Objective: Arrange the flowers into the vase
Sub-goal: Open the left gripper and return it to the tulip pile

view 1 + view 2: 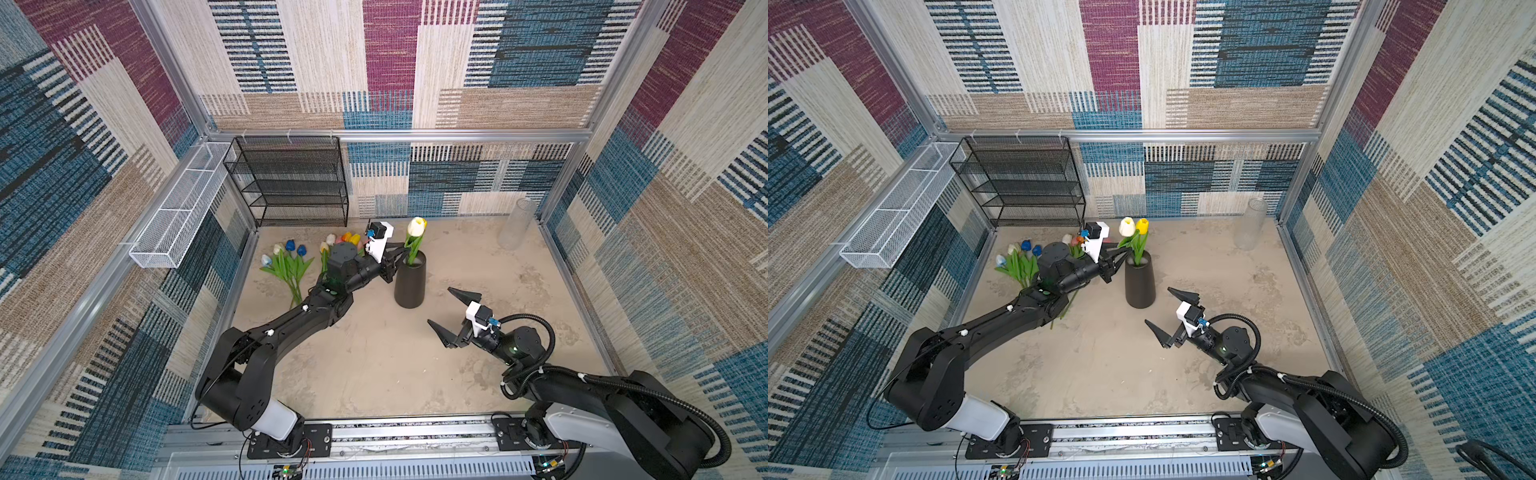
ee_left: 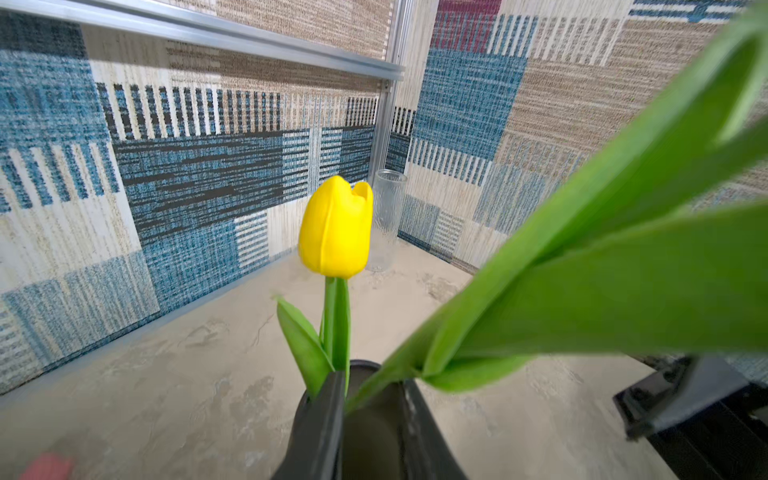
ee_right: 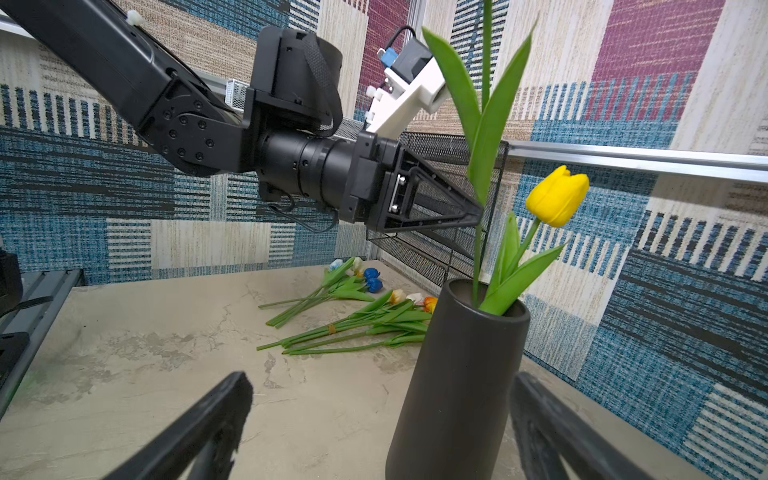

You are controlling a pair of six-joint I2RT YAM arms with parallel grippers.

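A dark tapered vase (image 1: 410,284) (image 1: 1140,284) (image 3: 457,374) stands mid-table. It holds a white tulip (image 1: 416,226) (image 1: 1126,226) and a yellow tulip (image 1: 1142,225) (image 2: 336,228) (image 3: 557,197). My left gripper (image 1: 404,252) (image 2: 374,380) (image 3: 478,216) is just above the rim, jaws slightly apart, with the white tulip's stem (image 3: 478,249) in the gap. More flowers lie back left: a blue and white bunch (image 1: 286,259) (image 3: 332,286) and a white, orange and yellow bunch (image 1: 345,239) (image 3: 365,328), partly hidden by the left arm. Front right of the vase, my right gripper (image 1: 439,306) (image 1: 1158,305) is wide open and empty.
A clear glass vase (image 1: 515,224) (image 2: 388,220) stands in the back right corner. A black mesh shelf (image 1: 291,183) stands against the back wall. A white wire basket (image 1: 178,208) hangs on the left wall. Patterned walls enclose the table.
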